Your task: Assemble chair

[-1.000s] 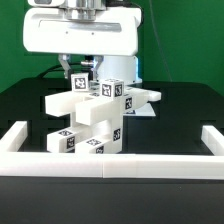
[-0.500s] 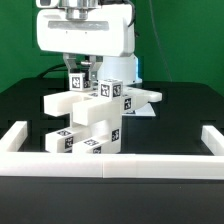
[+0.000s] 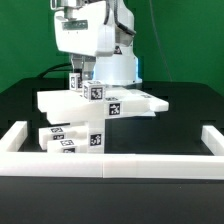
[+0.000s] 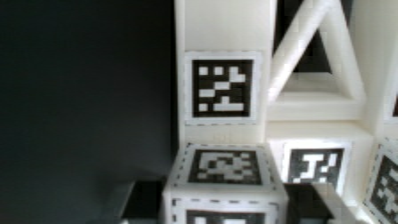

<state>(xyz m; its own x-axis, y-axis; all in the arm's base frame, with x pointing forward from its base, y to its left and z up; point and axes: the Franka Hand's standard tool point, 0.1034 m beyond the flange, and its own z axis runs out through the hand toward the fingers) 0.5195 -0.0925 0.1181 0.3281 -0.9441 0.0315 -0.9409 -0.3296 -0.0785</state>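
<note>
The chair (image 3: 100, 102) is a partly joined stack of white blocky pieces with black-and-white tags, standing at the middle of the black table. Its flat seat panel (image 3: 135, 100) lies level on top, with tagged bars (image 3: 70, 135) beneath it. My gripper (image 3: 82, 78) reaches down from above onto a tagged upright block (image 3: 78, 83) at the back of the chair, on the exterior view's left. In the wrist view that block (image 4: 226, 168) sits between my dark fingers (image 4: 150, 203), and the gripper (image 4: 226, 205) is shut on it. A long tagged bar (image 4: 222, 90) runs away from the block.
A long low white border rail (image 3: 110, 166) runs along the table's front, with raised ends at the exterior view's left (image 3: 15, 135) and right (image 3: 210, 140). The arm's white base (image 3: 125, 65) stands behind the chair, in front of a green backdrop.
The gripper has turned, and the chair has turned with it. The seat panel still lies level, and the jaws have kept their hold.
</note>
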